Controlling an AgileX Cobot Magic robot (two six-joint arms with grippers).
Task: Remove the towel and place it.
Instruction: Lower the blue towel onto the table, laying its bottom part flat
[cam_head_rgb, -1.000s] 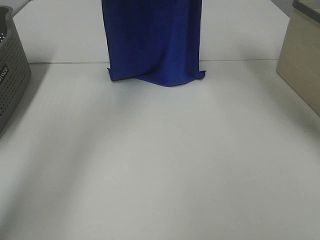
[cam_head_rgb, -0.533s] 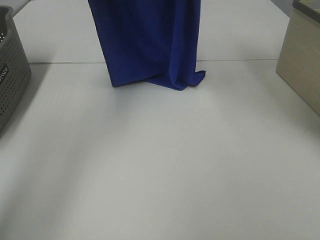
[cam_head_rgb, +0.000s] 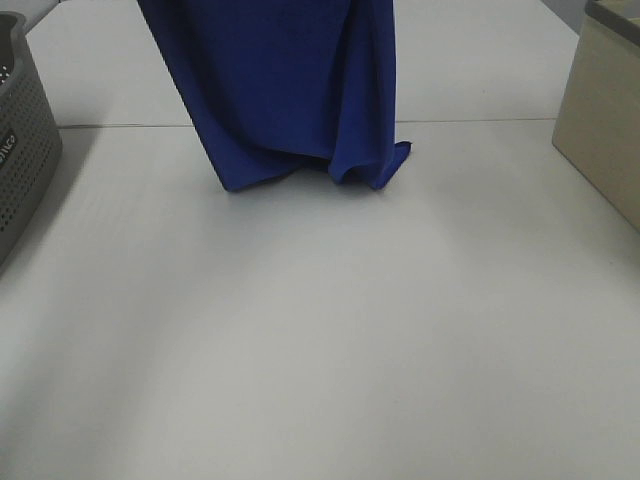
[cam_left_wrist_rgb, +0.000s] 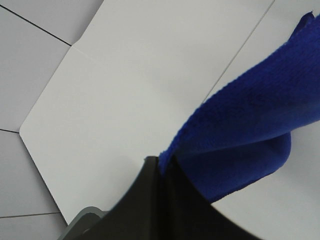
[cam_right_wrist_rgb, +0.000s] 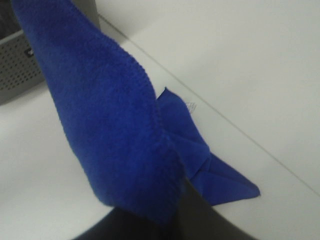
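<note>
Towel (cam_head_rgb: 290, 90) hangs at the far middle of the white table (cam_head_rgb: 320, 340), a royal-blue plush sheet dropping from above the top edge of the high view, so neither gripper shows there. Its lower end touches the tabletop just on the near side of a seam line that crosses the surface. It bunches there into soft folds, with one corner poking out flat toward the right. The hanging cloth slants, its upper part leaning to the left. In the left wrist view the left gripper (cam_left_wrist_rgb: 162, 167) has its dark jaws pressed together on an edge of the towel, and the fabric runs out from between the tips. In the right wrist view the right gripper (cam_right_wrist_rgb: 175, 217) is likewise clamped on the towel, with the plush draping over and hiding most of its tips. A grey perforated basket (cam_head_rgb: 25, 150) stands at the left edge of the high view and a beige box (cam_head_rgb: 605, 120) at the right edge, both well apart from the cloth
</note>
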